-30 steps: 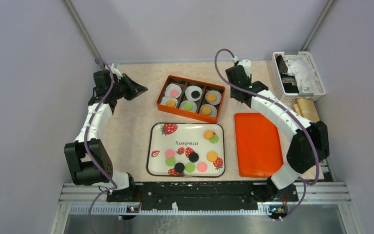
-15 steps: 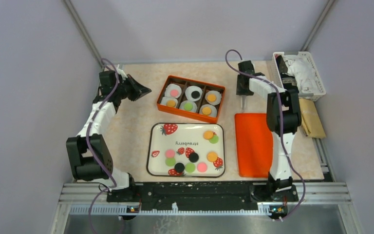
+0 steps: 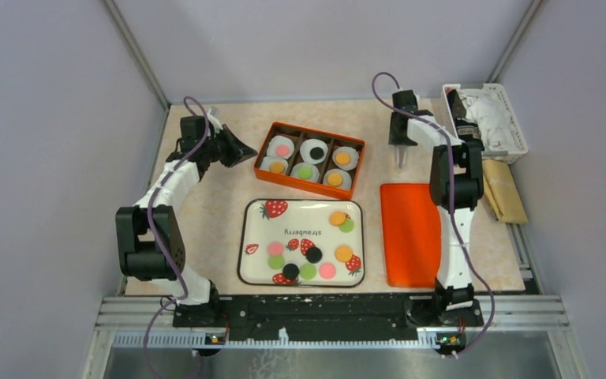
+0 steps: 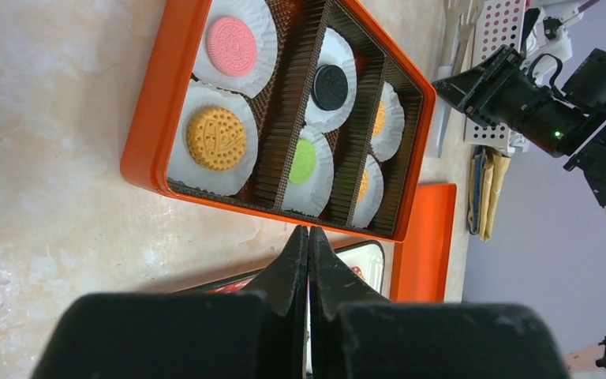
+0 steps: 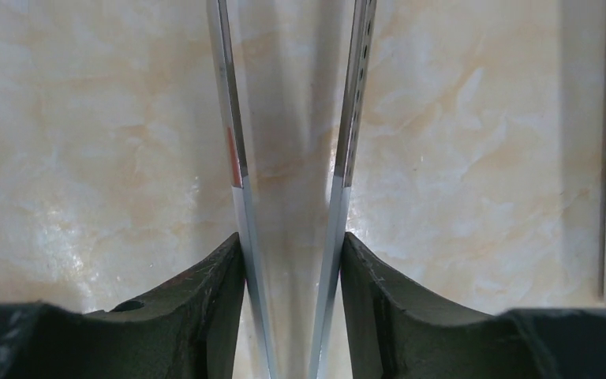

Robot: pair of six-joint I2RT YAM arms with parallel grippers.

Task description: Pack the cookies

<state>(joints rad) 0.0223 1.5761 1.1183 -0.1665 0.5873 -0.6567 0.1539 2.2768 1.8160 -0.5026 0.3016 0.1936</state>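
Cookies [image 3: 275, 248] lay in two places on the marbled tabletop [image 3: 205, 205]: six packed in the orange box [image 4: 151, 95] toward the far side, and nine loose on the strawberry tray [image 3: 308, 213] nearer the arm bases. At the far left, the left hand [image 4: 308, 237] was just beside the box's left wall, its fingers pressed together on nothing and their tips pointing toward the box. Inside the box each cookie sat in its own white paper cup [image 4: 205, 183], one per compartment. Pink, black and orange filled the far row, and orange, green and orange the near row (the left wrist view showed a stamped pattern on the pink and orange faces). On the tray the loose ones lay flat: a pink and a green near the left, two black toward the middle, and a green and a pink along the near edge. To the right were an orange by the near corner and an orange touching a green by the far corner. Right of the box and apart from it, the right hand [image 5: 292, 245] pointed down at bare tabletop, clamped on a pair of metal tongs [image 5: 233, 142] whose two blades stood slightly apart. An orange lid [image 3: 414, 237] lay flat just right of the tray. A white basket [image 3: 513, 118] stood in the far right corner, with a brown packet [image 3: 503, 185] just in front of it.
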